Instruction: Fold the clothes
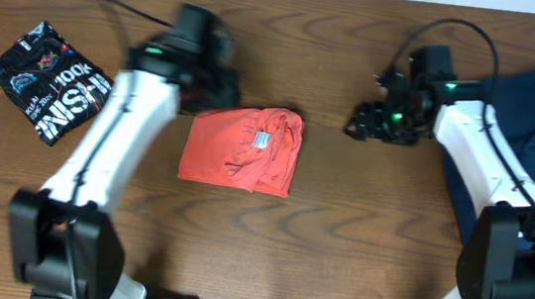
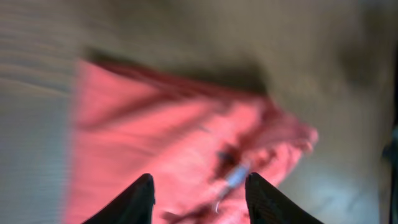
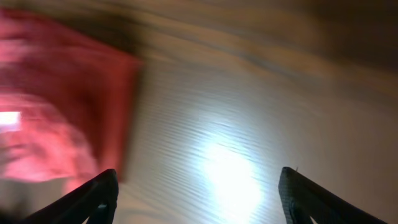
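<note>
At the far left of the wooden tabletop [image 1: 338, 237] lies a folded black T-shirt [image 1: 50, 82] with white print, well apart from everything else. To its right, the left arm [image 1: 109, 143] reaches from the near edge toward the far side. The left hand [image 1: 216, 86] sits just beyond the far left corner of the coral-red T-shirt [image 1: 242, 152]. In the blurred left wrist view its fingers [image 2: 134, 202] stand apart above the red cloth with nothing pinched between them, so the hand is released. The coral-red T-shirt rests in the middle of the tabletop as a rumpled, roughly rectangular fold, with a small white label [image 1: 261, 141] showing on top. Right of it, across a strip of bare wood, hangs the right hand [image 1: 358, 124]. Its fingers [image 3: 93, 199] are spread wide over the wood and hold nothing, and the shirt's edge is off to their left. At the far right, navy blue clothes [image 1: 534, 128] lie partly under the right arm [image 1: 486, 153].
</note>
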Robot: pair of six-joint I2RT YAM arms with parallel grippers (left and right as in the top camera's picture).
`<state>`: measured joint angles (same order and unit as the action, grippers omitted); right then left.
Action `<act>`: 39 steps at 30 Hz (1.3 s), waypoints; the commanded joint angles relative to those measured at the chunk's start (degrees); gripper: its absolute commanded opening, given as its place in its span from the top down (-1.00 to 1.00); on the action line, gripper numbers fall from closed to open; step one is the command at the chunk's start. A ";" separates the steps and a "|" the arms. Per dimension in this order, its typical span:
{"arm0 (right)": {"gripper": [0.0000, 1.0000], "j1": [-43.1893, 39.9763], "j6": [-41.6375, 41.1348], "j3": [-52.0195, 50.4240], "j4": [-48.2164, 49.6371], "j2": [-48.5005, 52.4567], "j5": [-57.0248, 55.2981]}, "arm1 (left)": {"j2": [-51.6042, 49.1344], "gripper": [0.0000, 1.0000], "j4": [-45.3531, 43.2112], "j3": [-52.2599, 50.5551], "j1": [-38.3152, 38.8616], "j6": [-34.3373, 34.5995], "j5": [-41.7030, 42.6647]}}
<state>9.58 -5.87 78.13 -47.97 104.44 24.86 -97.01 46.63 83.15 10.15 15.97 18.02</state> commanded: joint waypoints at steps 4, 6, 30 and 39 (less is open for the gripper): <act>-0.51 10.64 3.39 1.05 6.08 -1.46 13.97 | -0.39 -0.06 -1.14 1.09 -10.73 -0.85 0.22; -0.50 14.03 3.41 1.05 7.58 -1.46 13.97 | -1.97 -0.06 -1.14 1.09 -11.91 -0.87 0.20; -0.36 26.71 -1.49 1.03 8.07 10.36 -2.23 | -21.97 -0.07 -2.43 1.03 -5.55 -1.14 0.81; -0.24 22.10 -17.68 1.05 -2.80 8.48 -28.98 | -22.14 -0.06 1.66 -1.44 -5.44 -1.11 -0.07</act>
<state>33.50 -18.24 78.39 -50.57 114.34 5.96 -118.80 47.37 82.98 4.62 15.57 18.24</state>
